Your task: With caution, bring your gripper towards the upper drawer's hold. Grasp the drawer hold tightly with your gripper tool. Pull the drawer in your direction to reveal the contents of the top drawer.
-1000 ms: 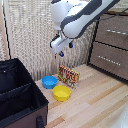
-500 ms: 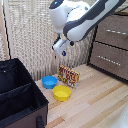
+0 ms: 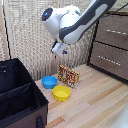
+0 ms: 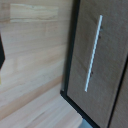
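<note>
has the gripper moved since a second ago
Yes. The gripper has drifted slightly toward the exterior view's right, judged against the blue bowl.

A brown drawer front (image 4: 102, 65) filled much of the wrist view, with a thin silver bar handle (image 4: 93, 53) lying straight along its panel, well inside its dark edge. Beside that edge spread a light wooden surface (image 4: 35, 55). A dark blurred shape (image 4: 1, 52) sat at the frame's border, well apart from the handle.
</note>
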Robot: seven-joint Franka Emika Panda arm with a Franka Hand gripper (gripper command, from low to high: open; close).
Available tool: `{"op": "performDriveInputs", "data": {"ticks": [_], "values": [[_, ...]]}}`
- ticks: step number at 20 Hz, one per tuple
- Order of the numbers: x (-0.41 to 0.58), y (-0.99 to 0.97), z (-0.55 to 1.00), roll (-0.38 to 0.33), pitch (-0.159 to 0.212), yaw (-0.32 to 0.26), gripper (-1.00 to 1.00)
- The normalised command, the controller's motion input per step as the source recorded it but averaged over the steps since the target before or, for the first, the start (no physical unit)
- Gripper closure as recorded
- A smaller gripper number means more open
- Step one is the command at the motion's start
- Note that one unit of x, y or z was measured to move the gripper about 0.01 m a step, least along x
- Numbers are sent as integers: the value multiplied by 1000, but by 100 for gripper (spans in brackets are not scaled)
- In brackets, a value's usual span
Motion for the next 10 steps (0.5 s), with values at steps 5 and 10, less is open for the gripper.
{"op": "performDriveInputs", "data": {"ticks": [5,10], "values": [[-619,14,556,-250,-28,-5,-100],[-706,-79,198,-332,-114,0,-100]]}}
